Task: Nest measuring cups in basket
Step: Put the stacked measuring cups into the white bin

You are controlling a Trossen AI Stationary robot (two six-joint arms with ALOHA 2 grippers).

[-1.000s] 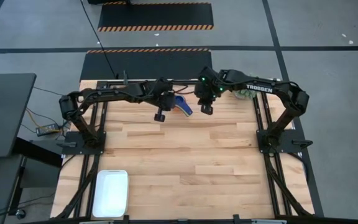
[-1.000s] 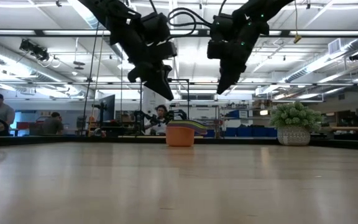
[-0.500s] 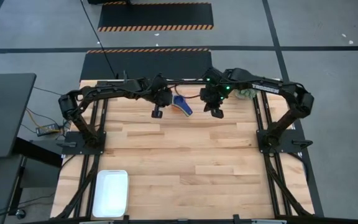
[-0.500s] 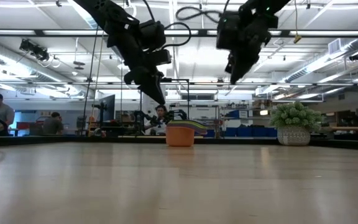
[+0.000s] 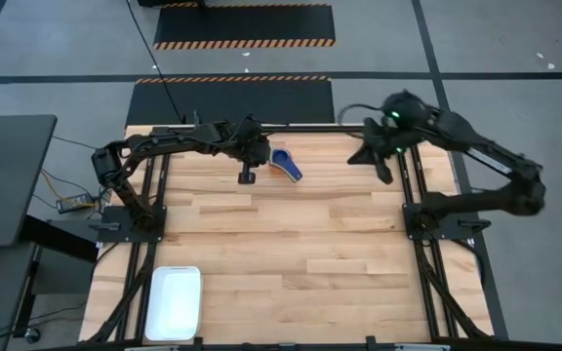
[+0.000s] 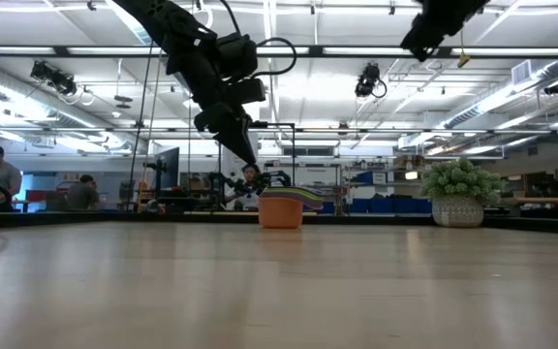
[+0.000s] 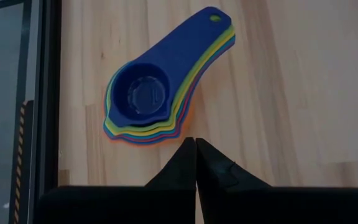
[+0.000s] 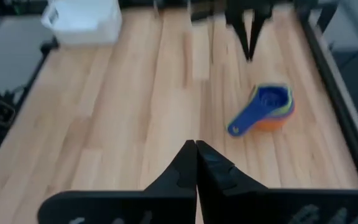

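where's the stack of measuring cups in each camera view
High view: stack of measuring cups at the table's far edge, just right of the left hand.
Low view: centre, orange cup lowest, on the far tabletop.
Left wrist view: upper middle, blue cup on top.
Right wrist view: right of centre.
Shared landmark: the left hand beside it.

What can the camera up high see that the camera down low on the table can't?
Only the high view shows the white basket at the table's near left corner, and the blue top cup. Only the low view shows the potted plant and the people in the room behind. Both show the stacked measuring cups and the left gripper, shut, just beside them.
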